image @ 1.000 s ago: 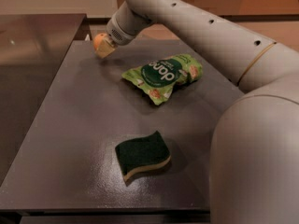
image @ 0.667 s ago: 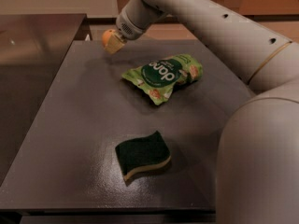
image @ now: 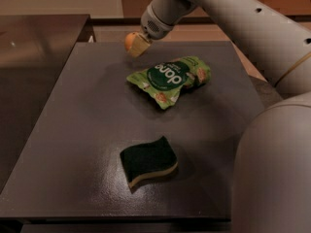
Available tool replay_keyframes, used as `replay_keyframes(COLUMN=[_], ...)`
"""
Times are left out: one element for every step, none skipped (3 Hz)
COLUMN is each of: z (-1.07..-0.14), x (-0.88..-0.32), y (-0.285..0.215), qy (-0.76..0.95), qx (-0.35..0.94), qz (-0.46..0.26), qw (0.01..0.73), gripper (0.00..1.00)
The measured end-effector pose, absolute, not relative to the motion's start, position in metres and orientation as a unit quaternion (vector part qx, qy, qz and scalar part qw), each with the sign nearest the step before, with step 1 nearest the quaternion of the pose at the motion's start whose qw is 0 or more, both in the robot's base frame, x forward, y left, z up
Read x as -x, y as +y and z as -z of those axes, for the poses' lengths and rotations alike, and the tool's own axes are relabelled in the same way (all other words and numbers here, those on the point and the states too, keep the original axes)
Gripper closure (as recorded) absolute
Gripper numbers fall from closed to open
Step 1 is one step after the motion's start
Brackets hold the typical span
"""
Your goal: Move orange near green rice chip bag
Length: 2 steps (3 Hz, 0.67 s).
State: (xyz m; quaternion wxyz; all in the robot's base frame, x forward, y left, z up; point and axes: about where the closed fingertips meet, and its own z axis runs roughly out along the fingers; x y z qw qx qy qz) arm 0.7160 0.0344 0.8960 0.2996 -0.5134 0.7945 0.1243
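Note:
The orange (image: 130, 41) is a small round fruit held in my gripper (image: 135, 45) above the far edge of the dark table (image: 87, 130). My gripper is shut on it, with a tan finger (image: 139, 46) across its right side. The green rice chip bag (image: 170, 78) lies flat on the table, just right of and nearer than the orange, a short gap away. My white arm (image: 218, 8) reaches in from the upper right.
A dark green wavy sponge with a tan base (image: 148, 160) lies on the near middle of the table. A second dark surface (image: 29, 57) adjoins on the left. My robot body (image: 277, 169) fills the right side.
My gripper has carried the orange to the right along the table's far edge, closer to the green bag. The bag and sponge have not moved.

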Motion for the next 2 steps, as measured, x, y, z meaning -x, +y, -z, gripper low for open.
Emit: replay_keyframes(z=[-0.877,-0.861], x=[-0.711,-0.707], y=[0.024,0.016], qy=[0.803,0.810], qx=[0.519,0.522], qz=[-0.128,-0.124], qw=[0.264,0.237], gripper=[1.00,1.00])
